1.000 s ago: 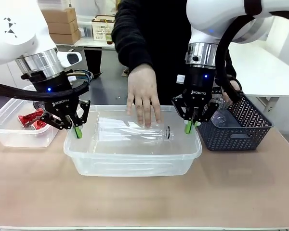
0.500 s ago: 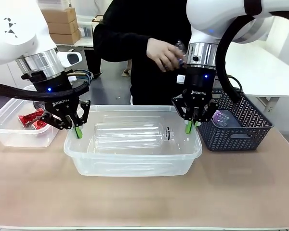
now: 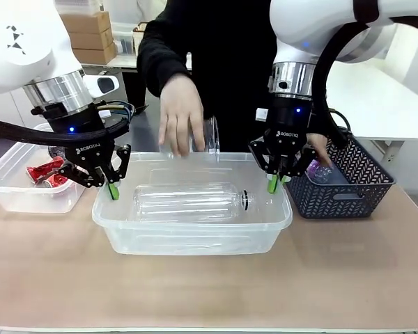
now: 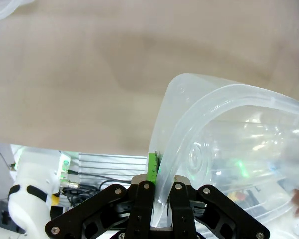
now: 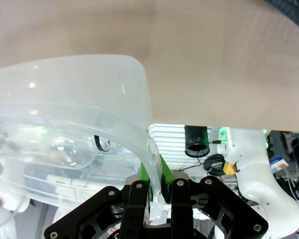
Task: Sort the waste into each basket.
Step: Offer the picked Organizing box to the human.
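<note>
while both tools (image 3: 112, 188) (image 3: 273, 182) pinch the clear tub's (image 3: 195, 240) rim, a hand (image 3: 179, 122) holds seemingly a bottle (image 3: 210, 136) above it.

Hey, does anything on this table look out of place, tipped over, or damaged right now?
Nothing looks spilled or broken. The clear bottle lies on its side in the middle tub, whose rim both grippers pinch: left gripper, right gripper. The red cans in the left tub look crumpled, as waste would.
</note>
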You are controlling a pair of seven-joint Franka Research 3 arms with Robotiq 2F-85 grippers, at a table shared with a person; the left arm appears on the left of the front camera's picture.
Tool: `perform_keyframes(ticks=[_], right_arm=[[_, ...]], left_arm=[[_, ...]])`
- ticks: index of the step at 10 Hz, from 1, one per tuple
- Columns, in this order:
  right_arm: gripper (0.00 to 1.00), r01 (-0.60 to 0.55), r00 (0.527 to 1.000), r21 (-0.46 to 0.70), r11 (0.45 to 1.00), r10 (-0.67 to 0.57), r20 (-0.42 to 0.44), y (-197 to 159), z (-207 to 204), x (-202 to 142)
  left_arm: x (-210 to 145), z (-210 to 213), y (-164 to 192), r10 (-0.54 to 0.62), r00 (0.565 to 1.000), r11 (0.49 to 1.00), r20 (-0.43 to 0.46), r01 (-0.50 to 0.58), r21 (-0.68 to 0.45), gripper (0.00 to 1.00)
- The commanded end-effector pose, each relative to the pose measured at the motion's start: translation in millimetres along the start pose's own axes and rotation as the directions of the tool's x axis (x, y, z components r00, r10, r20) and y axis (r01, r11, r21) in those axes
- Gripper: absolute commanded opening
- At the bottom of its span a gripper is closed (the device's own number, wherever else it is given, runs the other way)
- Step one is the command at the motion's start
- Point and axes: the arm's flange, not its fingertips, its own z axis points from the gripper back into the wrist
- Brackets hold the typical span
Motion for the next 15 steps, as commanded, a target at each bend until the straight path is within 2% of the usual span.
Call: perform_keyframes(ticks=[1,15], right_arm=[[0.0,0.003,1.0,0.002,1.0,-0.003,0.007,-2.5,1.9,-2.8],[0.0,0.003,1.0,0.002,1.0,-0.003,0.007,-2.5,1.9,-2.8]], left_arm=[[0.9,2.4,5.2,0.038,0.999,0.999,0.014,-0.038,-0.004,0.0],[0.9,2.4,5.2,0.038,0.999,0.999,0.014,-0.038,-0.004,0.0]])
